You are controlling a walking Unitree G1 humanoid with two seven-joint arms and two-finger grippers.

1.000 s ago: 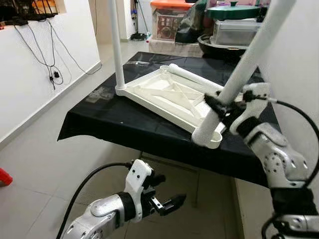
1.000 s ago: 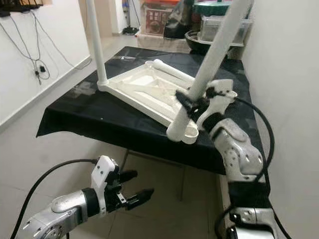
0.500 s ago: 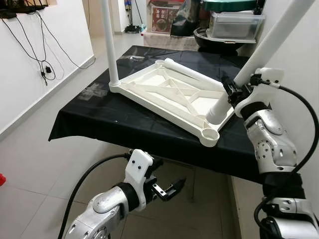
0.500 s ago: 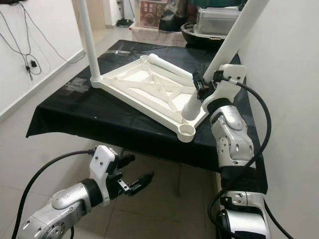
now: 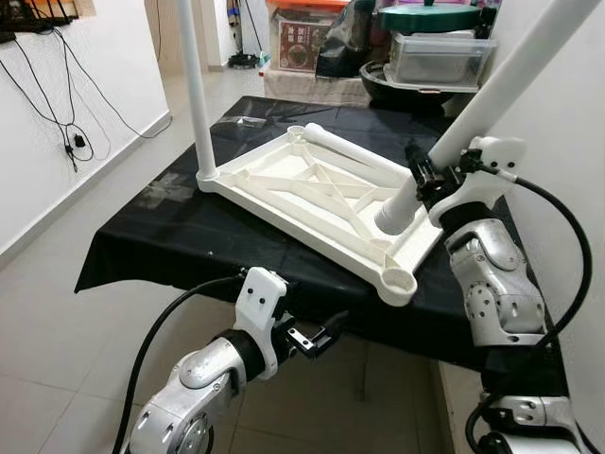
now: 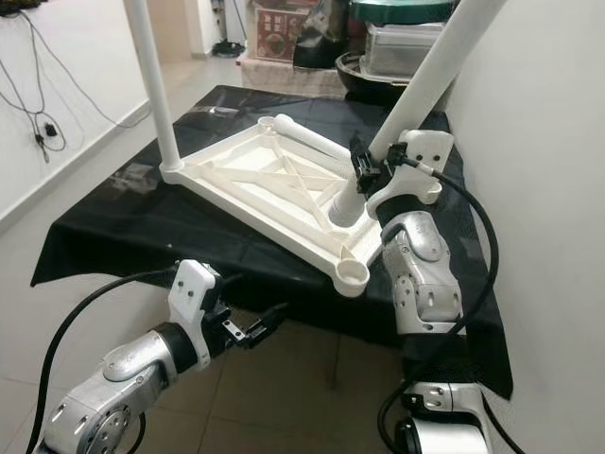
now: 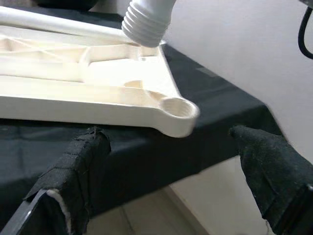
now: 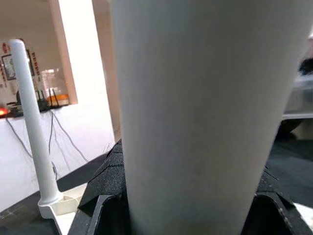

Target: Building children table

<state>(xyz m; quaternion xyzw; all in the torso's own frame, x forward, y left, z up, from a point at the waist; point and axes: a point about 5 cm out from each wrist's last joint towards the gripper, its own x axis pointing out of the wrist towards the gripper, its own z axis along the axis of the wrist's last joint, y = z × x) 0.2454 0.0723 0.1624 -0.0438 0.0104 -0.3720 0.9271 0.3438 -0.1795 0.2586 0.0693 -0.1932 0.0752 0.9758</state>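
The white tabletop (image 5: pixel 312 203) lay upside down on the black cloth (image 5: pixel 189 236), its ribbed underside facing up. At its far left corner one white leg (image 5: pixel 194 90) already stood upright, screwed into its socket. Another loose leg (image 5: pixel 354 151) lay flat along the tabletop's far edge. The near right corner socket (image 5: pixel 397 282) sat open and unfilled, close to the cloth's front edge.

Just above the tabletop's right edge, a little behind that open socket, the right gripper (image 5: pixel 423 180) was clamped around a third leg (image 5: pixel 482 104), holding it tilted, with its upper part leaning away to the right and up. The leg's threaded lower end (image 7: pixel 145 24) hung just over the tabletop's right rim, not in any socket. In the right wrist view the leg (image 8: pixel 195 112) rose between the black fingers (image 8: pixel 105 191), with the upright leg (image 8: pixel 32 117) in the background.

Below the tabletop's near edge, in front of the cloth's overhang, the left gripper (image 5: pixel 317 336) hovered with its fingers spread and nothing between them. From its wrist camera, the two black fingertips (image 7: pixel 78 161) framed the open corner socket (image 7: pixel 176 110).

Beyond the tabletop's far side stood plastic storage boxes (image 5: pixel 440 57) and a dark basin (image 5: pixel 388 80). To its left, cables (image 5: pixel 66 113) hung down a white wall.
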